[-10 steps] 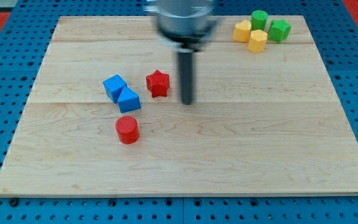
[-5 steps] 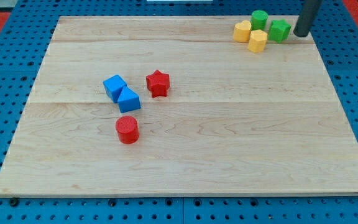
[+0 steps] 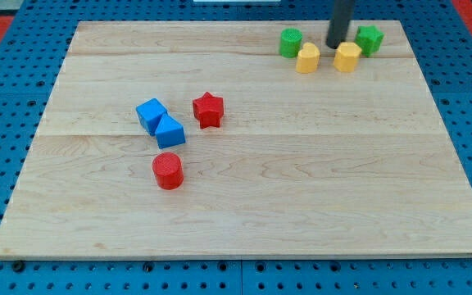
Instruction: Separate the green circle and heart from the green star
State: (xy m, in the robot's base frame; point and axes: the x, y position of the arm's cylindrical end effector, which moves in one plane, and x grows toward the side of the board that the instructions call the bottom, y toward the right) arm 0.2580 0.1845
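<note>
The green circle (image 3: 291, 42) stands near the view's top, right of centre. A yellow block (image 3: 307, 59) sits just below and right of it; it is heart-shaped. The green star (image 3: 369, 38) is further right, with a second yellow block (image 3: 347, 56) touching its lower left. My tip (image 3: 338, 46) is down between the two pairs, right of the first yellow block and just left of the second one. There is a clear gap between the green circle and the green star.
A red star (image 3: 208, 109), two touching blue blocks (image 3: 151, 113) (image 3: 170, 131) and a red cylinder (image 3: 168, 170) sit left of centre on the wooden board (image 3: 301, 188). Blue pegboard surrounds the board.
My tip swept from the right of the green star leftward into the cluster. The green circle and one yellow block slid left; the other yellow block shifted slightly right, next to the star.
</note>
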